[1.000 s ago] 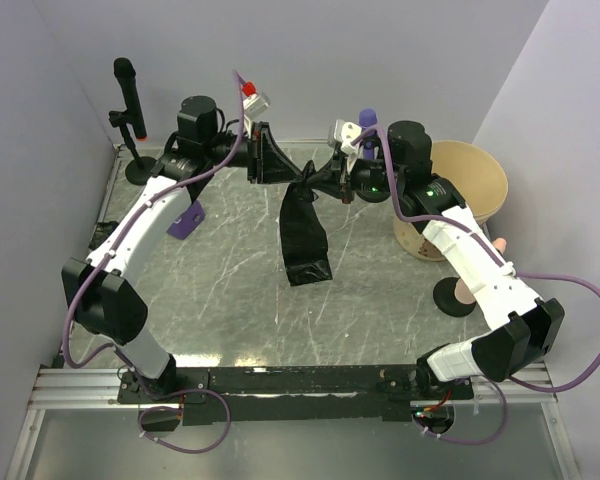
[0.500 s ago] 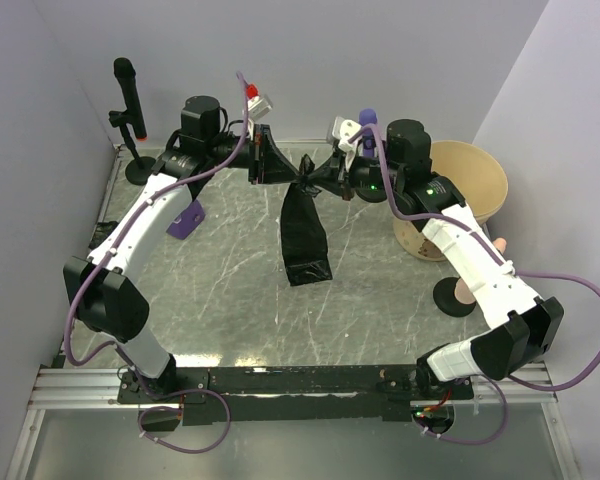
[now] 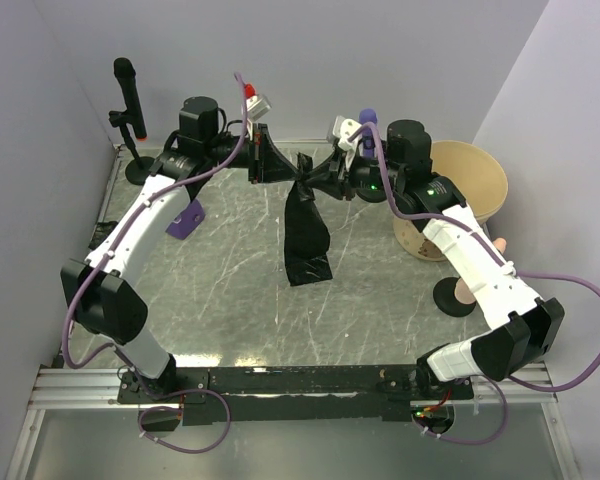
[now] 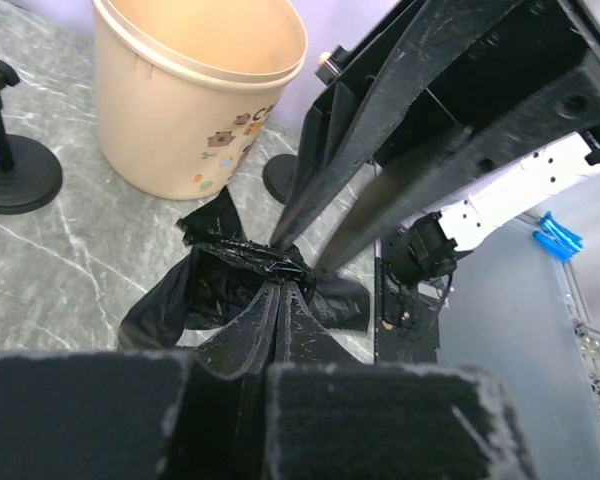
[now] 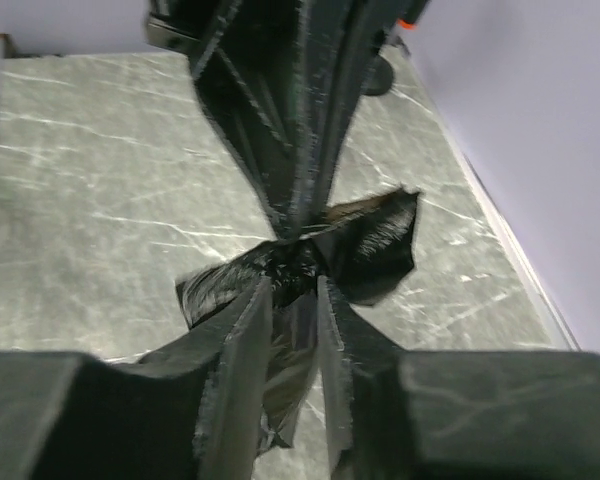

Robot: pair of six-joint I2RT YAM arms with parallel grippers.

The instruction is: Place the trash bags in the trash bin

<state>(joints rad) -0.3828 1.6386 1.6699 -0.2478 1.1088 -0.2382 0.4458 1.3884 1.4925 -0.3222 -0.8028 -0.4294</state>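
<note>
A black trash bag hangs above the middle of the table, bunched at its top. My left gripper is shut on that bunched top; in the left wrist view its gripper pinches the trash bag. My right gripper faces it from the right. Its jaws stand apart in the right wrist view, where the gripper has loose film of the trash bag between them. The tan trash bin stands at the far right, and the left wrist view shows the trash bin upright with a pale inside.
A black microphone on a stand is at the back left corner, with a purple object near the left arm. A round black stand base sits in front of the bin. Walls close in at the left, back and right.
My right gripper's jaws have parted from shut around the bag's top. My left gripper has closed fully on the bunched top. The bag still hangs between both grippers.
</note>
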